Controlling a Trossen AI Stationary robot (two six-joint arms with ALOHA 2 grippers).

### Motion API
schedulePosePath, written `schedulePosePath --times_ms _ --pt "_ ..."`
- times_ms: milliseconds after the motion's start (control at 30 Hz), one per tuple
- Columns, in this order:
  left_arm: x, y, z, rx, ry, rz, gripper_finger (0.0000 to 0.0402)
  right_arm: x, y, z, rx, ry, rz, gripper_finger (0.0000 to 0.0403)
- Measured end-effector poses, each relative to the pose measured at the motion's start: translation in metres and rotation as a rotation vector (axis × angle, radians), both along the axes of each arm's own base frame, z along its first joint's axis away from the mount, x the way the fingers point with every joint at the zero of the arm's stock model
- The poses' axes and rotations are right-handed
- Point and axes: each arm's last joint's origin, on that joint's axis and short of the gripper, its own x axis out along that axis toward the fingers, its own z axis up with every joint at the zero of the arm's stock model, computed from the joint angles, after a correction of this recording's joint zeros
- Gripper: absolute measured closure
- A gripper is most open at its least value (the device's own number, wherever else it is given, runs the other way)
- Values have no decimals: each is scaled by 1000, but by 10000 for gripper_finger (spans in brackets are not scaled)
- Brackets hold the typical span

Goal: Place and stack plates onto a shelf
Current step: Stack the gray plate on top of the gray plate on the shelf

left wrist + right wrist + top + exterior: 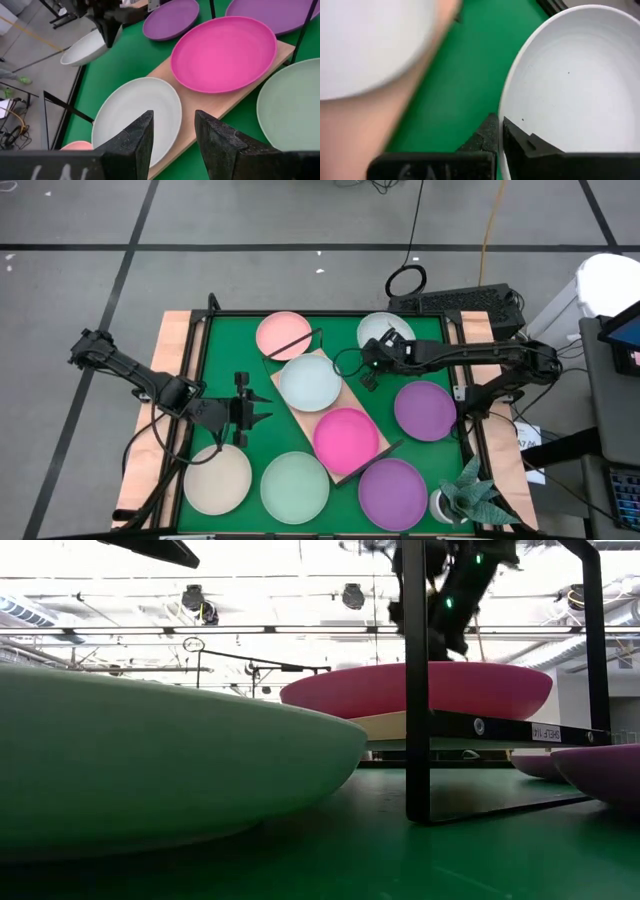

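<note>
High view: the wooden shelf lies diagonally on the green table, carrying a smooth pale blue plate and a magenta plate. The right gripper reaches to the rim of a pale plate.

Left wrist view: the left gripper hovers, fingers apart.

Right wrist view: the right gripper's fingers pinch that plate's rim, its far edge cut off.

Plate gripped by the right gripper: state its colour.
Pale blue, nearly white. The plate pinched at its rim by the right gripper shows best in the right wrist view.
</note>
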Motion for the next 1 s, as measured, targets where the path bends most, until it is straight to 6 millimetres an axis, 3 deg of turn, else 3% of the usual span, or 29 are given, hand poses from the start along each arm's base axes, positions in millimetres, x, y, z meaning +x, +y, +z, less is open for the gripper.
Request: schedulePosePath --times_ms 167,567,1000 --pt "0 0 0 -6 -1 4 252 13 25 23 -26 -59 123 402" --pt "0 0 0 -43 -5 27 252 25 75 49 -67 -153 356 403" --pt "3 12 -2 -28 18 81 252 73 104 42 -83 -106 483 403"
